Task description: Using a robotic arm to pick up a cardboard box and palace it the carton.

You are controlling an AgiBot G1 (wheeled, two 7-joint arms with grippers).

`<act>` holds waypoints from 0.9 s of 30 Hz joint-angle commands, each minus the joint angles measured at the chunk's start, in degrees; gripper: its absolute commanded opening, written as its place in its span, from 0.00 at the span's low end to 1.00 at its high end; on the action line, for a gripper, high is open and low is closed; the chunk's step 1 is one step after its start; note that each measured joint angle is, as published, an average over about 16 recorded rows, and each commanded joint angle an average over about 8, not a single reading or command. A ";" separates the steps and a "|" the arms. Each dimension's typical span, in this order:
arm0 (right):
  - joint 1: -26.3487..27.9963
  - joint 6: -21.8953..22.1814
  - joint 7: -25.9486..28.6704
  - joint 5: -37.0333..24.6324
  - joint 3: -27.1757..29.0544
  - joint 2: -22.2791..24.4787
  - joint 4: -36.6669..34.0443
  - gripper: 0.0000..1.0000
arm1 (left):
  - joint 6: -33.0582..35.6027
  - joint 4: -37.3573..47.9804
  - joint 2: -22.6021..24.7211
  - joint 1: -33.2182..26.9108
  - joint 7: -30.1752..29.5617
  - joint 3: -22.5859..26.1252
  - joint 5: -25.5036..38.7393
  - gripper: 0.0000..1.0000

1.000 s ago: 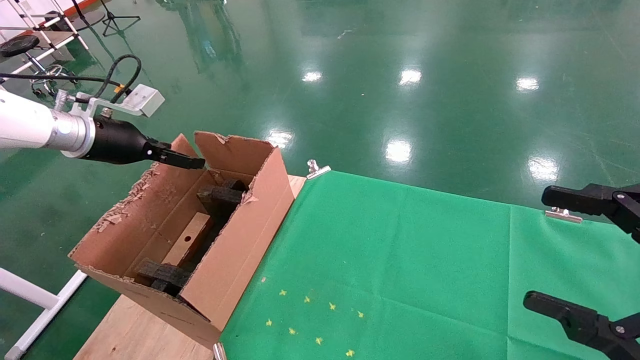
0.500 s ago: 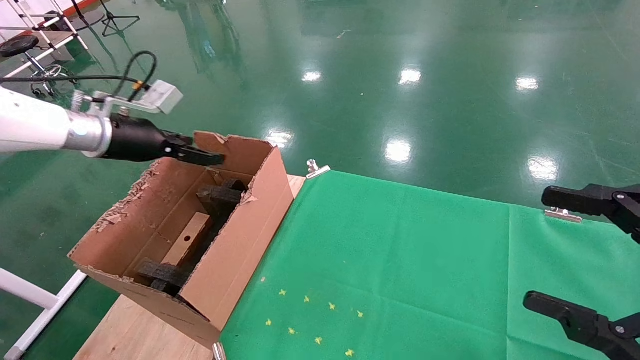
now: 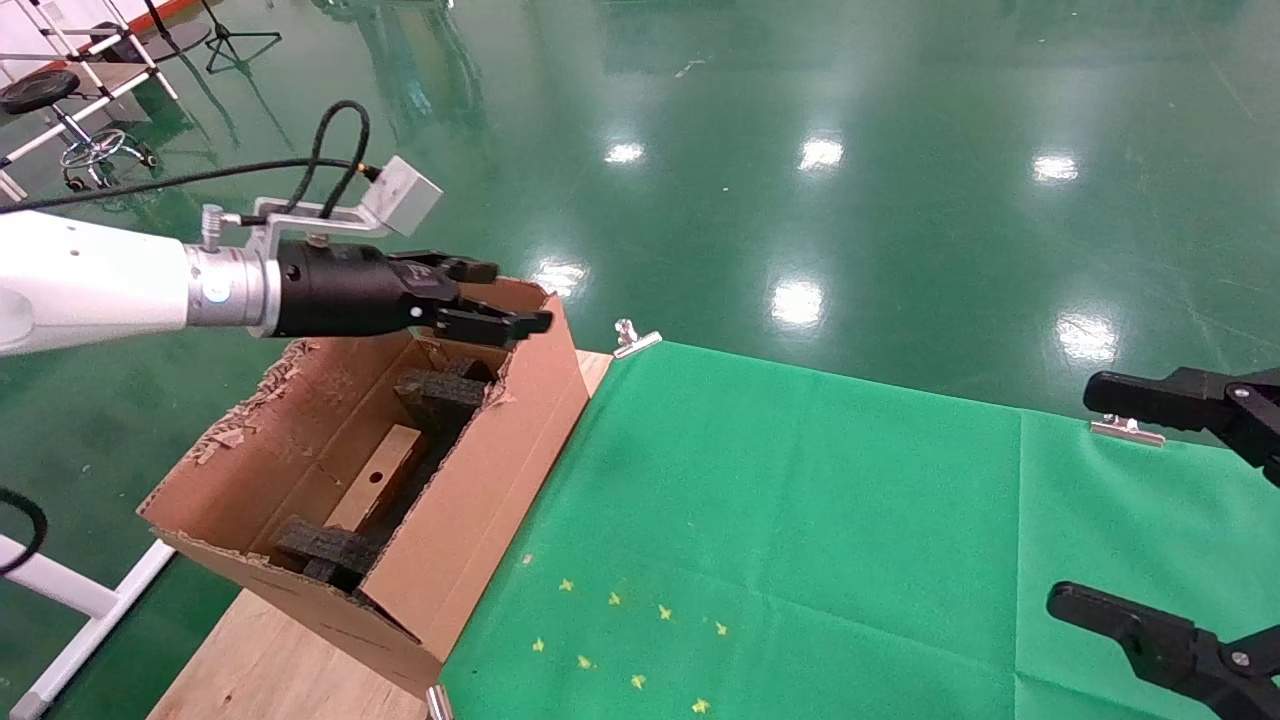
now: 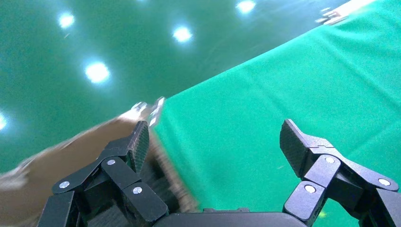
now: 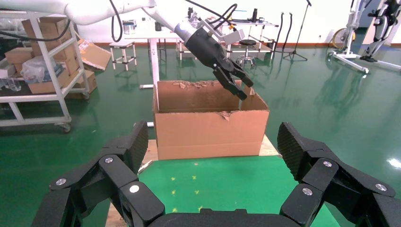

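Note:
The carton (image 3: 480, 470) stands open on the table's left end, with ragged flaps and black foam blocks (image 3: 440, 392) inside. The small cardboard box (image 3: 375, 485) lies inside it between the foam blocks, its round hole facing up. My left gripper (image 3: 515, 297) is open and empty, hovering over the carton's far end. In the left wrist view the gripper (image 4: 215, 142) shows empty, with the blurred carton (image 4: 71, 151) below it. My right gripper (image 3: 1080, 497) is open and empty at the right edge. It also shows in the right wrist view (image 5: 213, 142), facing the carton (image 5: 210, 127).
A green cloth (image 3: 800, 500) covers most of the wooden table (image 3: 270, 660), held by metal clips (image 3: 635, 338) at the far edge. A white frame (image 3: 60, 590) stands on the floor to the left. Small yellow marks (image 3: 620, 640) dot the cloth near the carton.
My left gripper has moved to the right, from the carton's far left flap to above its far right corner. Its wrist has turned so both fingers show. The right arm is still.

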 commanded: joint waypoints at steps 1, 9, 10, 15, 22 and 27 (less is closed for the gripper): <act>0.00 0.00 0.00 0.00 0.00 0.00 0.00 1.00 | 0.68 -2.24 -0.35 1.66 0.58 -0.84 -2.20 1.00; 0.00 0.00 0.00 0.00 0.00 0.00 0.00 1.00 | 3.37 -11.14 -1.77 8.29 2.87 -4.19 -10.95 1.00; 0.00 0.00 0.00 0.00 0.00 0.00 0.00 1.00 | 3.71 -12.26 -1.94 9.13 3.16 -4.62 -12.06 1.00; 0.00 0.00 0.00 0.00 0.00 0.00 0.00 1.00 | 5.41 -17.86 -2.83 13.30 4.61 -6.72 -17.57 1.00; 0.00 0.00 0.00 0.00 0.00 0.00 0.00 1.00 | 7.77 -25.67 -4.07 19.11 6.62 -9.66 -25.25 1.00; 0.00 0.00 0.00 0.00 0.00 0.00 0.00 1.00 | 9.48 -31.31 -4.96 23.30 8.08 -11.79 -30.79 1.00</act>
